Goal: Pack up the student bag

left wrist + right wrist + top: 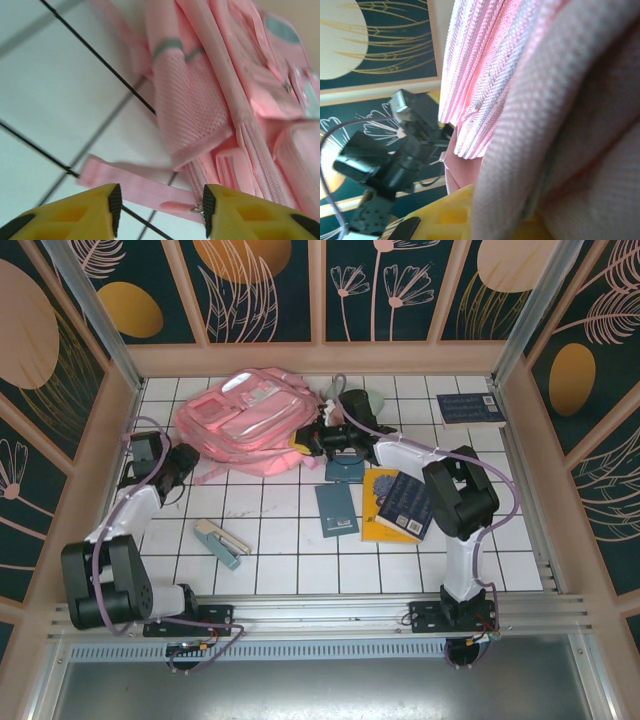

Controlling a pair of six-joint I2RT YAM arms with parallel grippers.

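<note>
You will find the student bag blurred, covering most of the right fingers. Left wrist view cuts the bag at twelve and three o'clock. The book at two o'clock: cover text illegible.

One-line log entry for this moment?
left claw: open, astride strap | right claw: shut on bag | books: not yet packed

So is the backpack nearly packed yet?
Not really. Nothing looks packed: the blue book, yellow book and teal notebook lie on the table. The right hand pinches the pink bag; the left hand is open by its strap. All the packing is left.
</note>
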